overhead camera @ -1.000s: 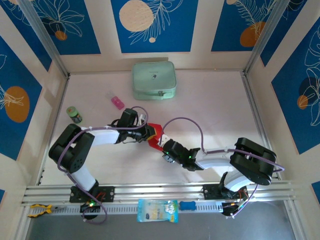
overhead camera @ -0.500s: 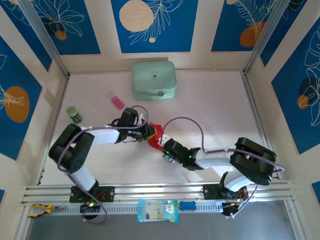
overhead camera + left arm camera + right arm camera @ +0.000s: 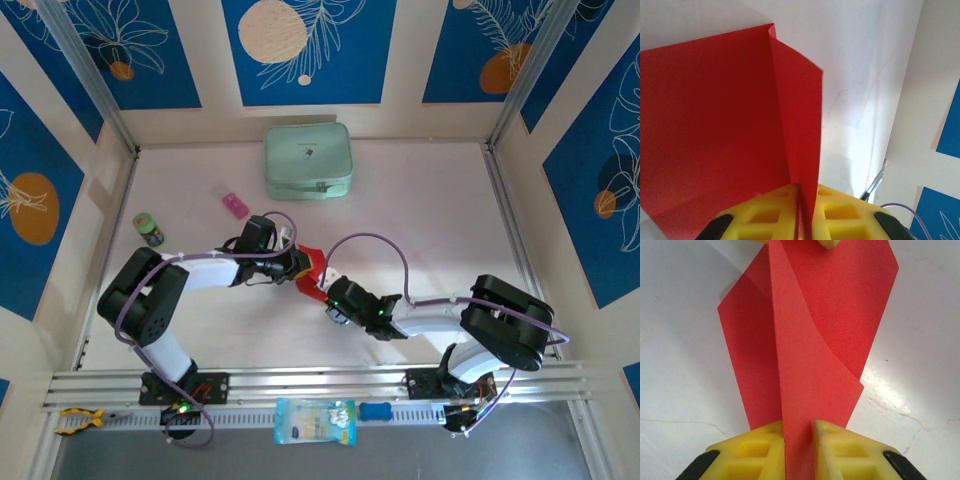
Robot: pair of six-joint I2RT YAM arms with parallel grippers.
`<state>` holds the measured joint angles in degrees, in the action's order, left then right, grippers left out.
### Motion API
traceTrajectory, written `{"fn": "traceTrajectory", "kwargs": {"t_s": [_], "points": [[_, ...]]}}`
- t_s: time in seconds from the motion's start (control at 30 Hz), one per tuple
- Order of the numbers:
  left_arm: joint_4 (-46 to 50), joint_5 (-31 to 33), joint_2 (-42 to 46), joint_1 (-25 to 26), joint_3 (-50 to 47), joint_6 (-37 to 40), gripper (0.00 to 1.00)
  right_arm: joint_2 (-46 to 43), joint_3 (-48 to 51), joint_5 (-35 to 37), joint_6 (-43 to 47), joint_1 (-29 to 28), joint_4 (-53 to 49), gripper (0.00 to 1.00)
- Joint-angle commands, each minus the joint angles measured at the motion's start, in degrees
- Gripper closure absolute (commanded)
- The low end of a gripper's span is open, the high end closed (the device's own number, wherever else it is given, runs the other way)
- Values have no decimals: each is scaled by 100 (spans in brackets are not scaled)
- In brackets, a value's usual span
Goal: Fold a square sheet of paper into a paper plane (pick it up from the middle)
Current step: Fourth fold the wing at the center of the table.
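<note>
Middle of worktop [image 3: 430, 220]: folded red paper [image 3: 810, 330] lies slantwise, left gripper [image 3: 800, 215] clamped on its far-left end, right gripper [image 3: 799, 450] part open around its near-right end, centre crease running straight gripper to gripper.

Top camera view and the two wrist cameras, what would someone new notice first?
The thin bright red sheet of paper, partly folded, stands out, pinched at one end by the left gripper, with the right gripper part open around the other, near the middle of the white table. Behind it, a pale green rectangular case lies by the back wall, with a small pink rectangular block to its left.
</note>
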<state>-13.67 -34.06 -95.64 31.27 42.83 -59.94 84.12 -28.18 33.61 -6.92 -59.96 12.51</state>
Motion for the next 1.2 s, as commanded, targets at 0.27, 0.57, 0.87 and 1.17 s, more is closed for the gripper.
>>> {"fn": "traceTrajectory", "kwargs": {"t_s": [0.27,0.57,0.87,1.17], "points": [[139,22,124,-72,151,45,87,-179,-1,-161,-143,57,162,89],[351,348,518,-77,59,50,55,-18,-30,-748,-625,194,147,91],[826,673,1010,-145,-3,163,47,187,-8,-1135,-972,351,313,91],[857,660,1014,-141,-38,140,47,265,56,-1626,-1486,601,425,90]]}}
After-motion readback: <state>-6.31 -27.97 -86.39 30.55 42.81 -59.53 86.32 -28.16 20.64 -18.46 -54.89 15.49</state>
